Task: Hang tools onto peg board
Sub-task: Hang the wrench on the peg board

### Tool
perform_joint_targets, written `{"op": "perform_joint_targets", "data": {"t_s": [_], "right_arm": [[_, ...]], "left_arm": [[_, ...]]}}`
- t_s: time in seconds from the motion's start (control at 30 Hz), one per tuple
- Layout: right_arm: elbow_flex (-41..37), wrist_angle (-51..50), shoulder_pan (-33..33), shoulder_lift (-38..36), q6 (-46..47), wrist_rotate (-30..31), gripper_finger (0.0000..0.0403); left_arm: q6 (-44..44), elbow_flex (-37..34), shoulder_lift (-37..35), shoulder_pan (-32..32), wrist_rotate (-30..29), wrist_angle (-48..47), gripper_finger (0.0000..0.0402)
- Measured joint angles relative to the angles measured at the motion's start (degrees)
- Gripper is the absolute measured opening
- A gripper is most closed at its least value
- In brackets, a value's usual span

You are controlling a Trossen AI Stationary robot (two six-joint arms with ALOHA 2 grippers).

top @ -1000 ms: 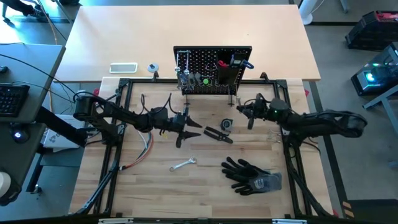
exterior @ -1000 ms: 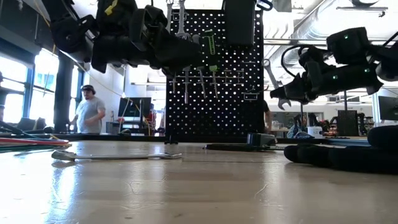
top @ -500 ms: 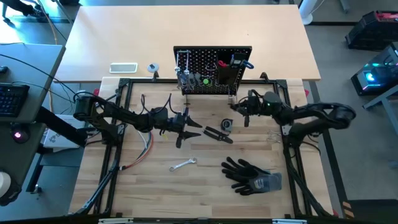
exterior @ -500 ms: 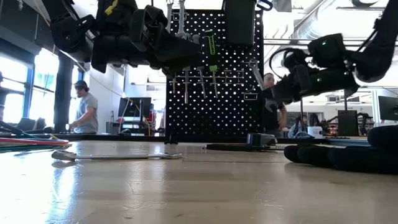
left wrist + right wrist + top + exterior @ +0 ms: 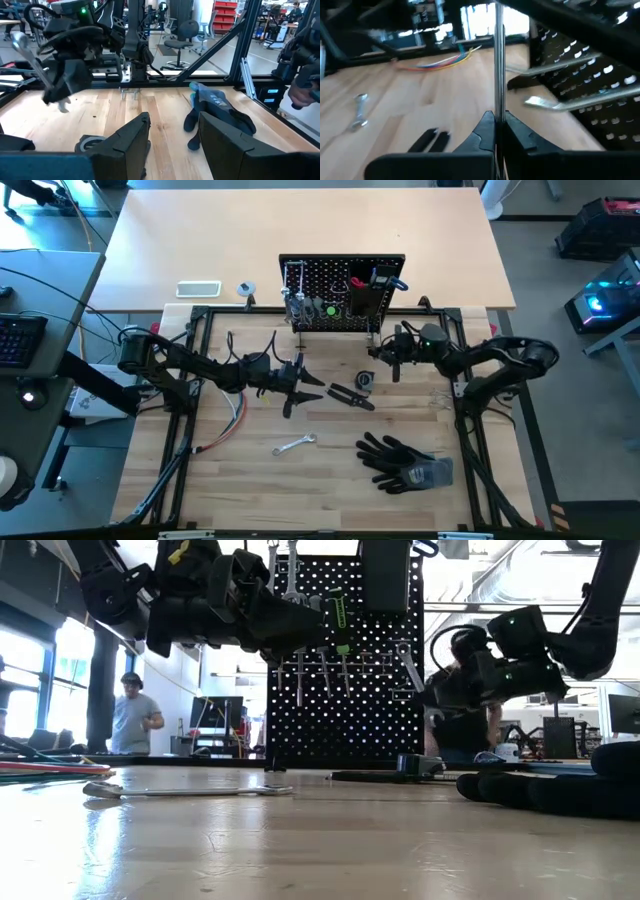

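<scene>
While right fingers [image 5: 495,131] clamp one wrench [image 5: 498,60], left fingers [image 5: 131,142] apart, one peg board [image 5: 342,292].

Bare wood at 6 o'clock of the peg board [image 5: 342,293]; black pliers [image 5: 351,396] also at 6, black gloves [image 5: 402,460] farther, block passage.

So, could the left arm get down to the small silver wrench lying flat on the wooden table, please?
Probably yes: the left gripper hangs open and empty, and the small silver wrench lies alone on bare wood nearby, nothing between them.
</scene>
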Motion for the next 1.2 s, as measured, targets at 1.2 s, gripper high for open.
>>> {"op": "perform_joint_targets", "data": {"t_s": [1.2], "right_arm": [[3.15, -15.20, -5.25, 0.00, -6.39, -4.34, 0.0003]], "left_arm": [[0.98, -0.44, 0.02, -0.22, 0.02, 0.39, 0.0165]]}}
